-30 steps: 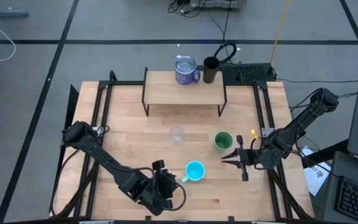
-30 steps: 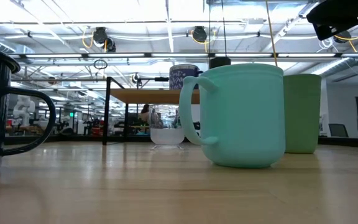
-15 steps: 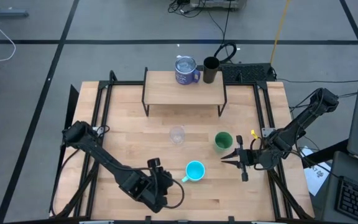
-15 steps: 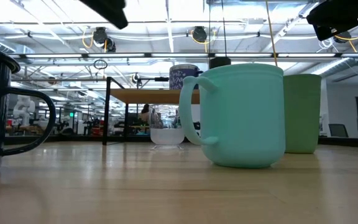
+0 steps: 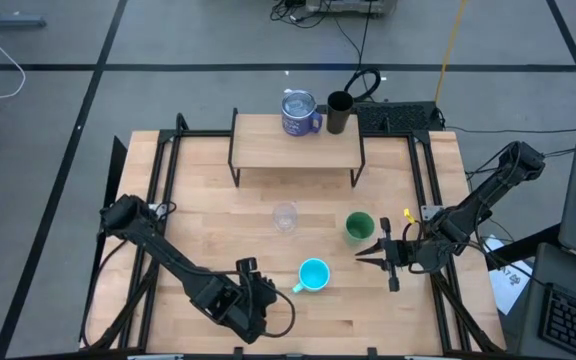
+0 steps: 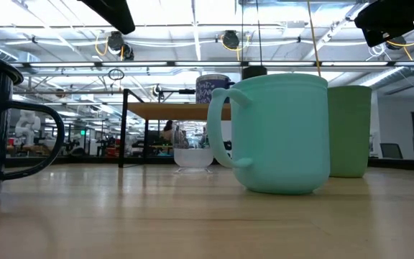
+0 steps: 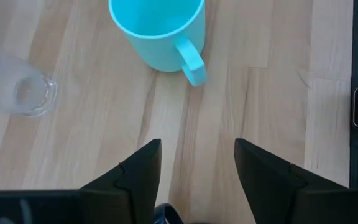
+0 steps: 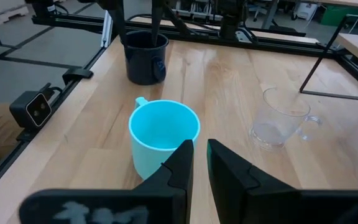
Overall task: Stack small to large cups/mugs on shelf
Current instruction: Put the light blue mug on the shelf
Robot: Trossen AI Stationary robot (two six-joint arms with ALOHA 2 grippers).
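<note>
The shelf (image 5: 296, 146) stands at the table's far side and bears the blue-purple mug (image 5: 299, 113) and the black tumbler (image 5: 339, 112) at its far edge. Standing upright on the tabletop are the clear glass (image 5: 285, 216), the green cup (image 5: 358, 227) and the cyan mug (image 5: 313, 274). The dark handled mug (image 8: 145, 57) stands near the table's near edge, left of the cyan mug. My left gripper (image 7: 197, 155) hangs open over it, with only the mug's rim (image 7: 166, 215) showing below the fingers. To the right of the cyan mug my right gripper (image 8: 201, 155) hovers shut.
Black rails (image 5: 423, 170) run along the table's left and right sides. A small camera block (image 8: 37, 108) sits at the near edge. Bare wood lies between the shelf's legs and the loose cups.
My left gripper has tipped and shifted slightly toward the table's left edge above the dark mug; its fingers have come into the top of the low view. The mugs and my right arm have kept still.
</note>
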